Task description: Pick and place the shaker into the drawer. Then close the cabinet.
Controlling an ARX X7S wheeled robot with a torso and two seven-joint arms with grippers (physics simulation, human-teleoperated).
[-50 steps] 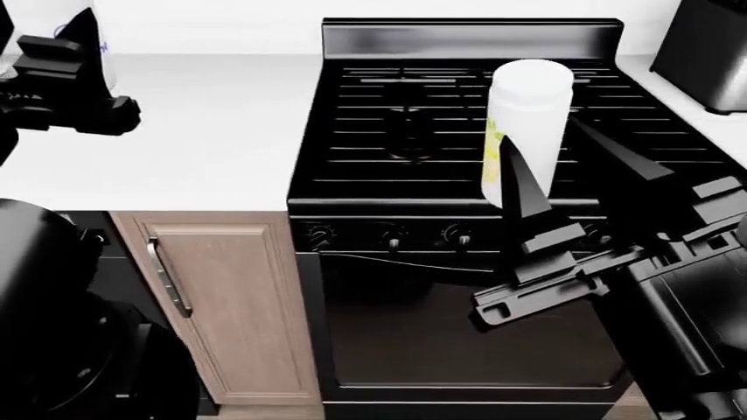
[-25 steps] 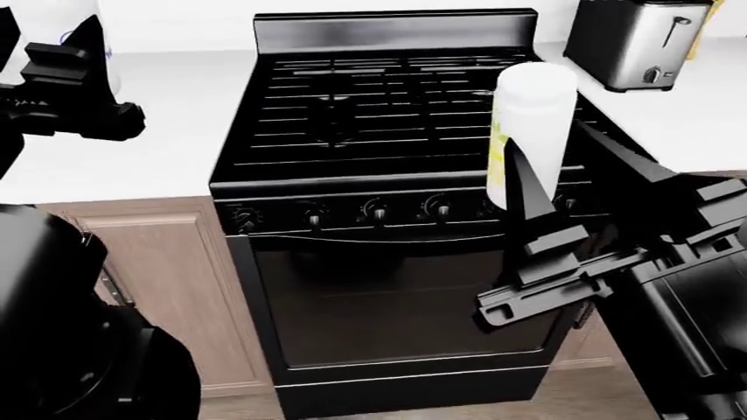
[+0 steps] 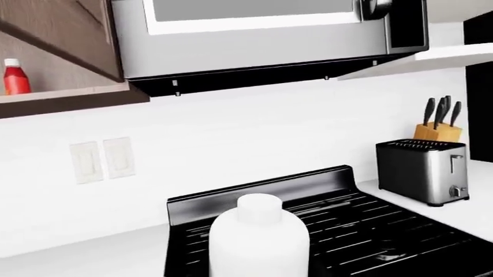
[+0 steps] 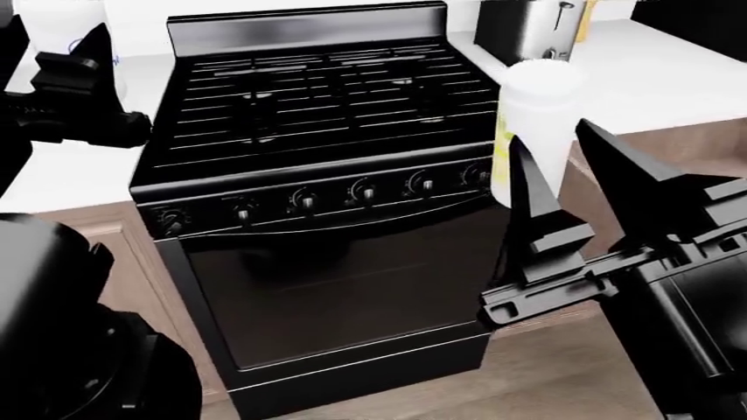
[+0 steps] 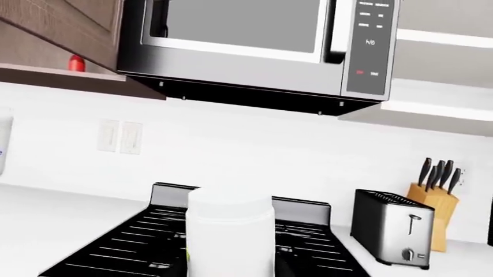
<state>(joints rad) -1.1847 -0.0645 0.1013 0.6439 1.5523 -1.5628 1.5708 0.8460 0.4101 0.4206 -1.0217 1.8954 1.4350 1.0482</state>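
I had the shaker (image 4: 527, 131) upright between the two dark fingers (image 4: 531, 197) of my right claw (image 4: 572, 188), clenched on its lower part and lifted in front of the black stove (image 4: 315, 175), clear of any surface. Its white body showed a yellow marking down the left side in the head view; in the right wrist view the same shaker (image 5: 230, 231) filled the lower middle, with the stove's grates behind it. The left claw (image 4: 76, 87) sat high at the left edge of the head view, over the white worktop (image 4: 47, 175), with a white bottle (image 4: 70, 26) showing just behind it; the left wrist view had that white bottle (image 3: 259, 242) close before the lens, but I could not tell whether the claw was clenched on it. Beyond the stove, a steel toaster (image 5: 391, 228) stood on the worktop on the right, with a wooden knife block (image 5: 439, 210) just beside it against the wall. A microwave (image 5: 254, 40) hung above the stove, and a red bottle (image 3: 15, 77) stood on a shelf in an open upper cupboard. Brown cabinet (image 4: 618, 166) fronts showed under the worktop to the right of the stove, partly hidden by my right arm.
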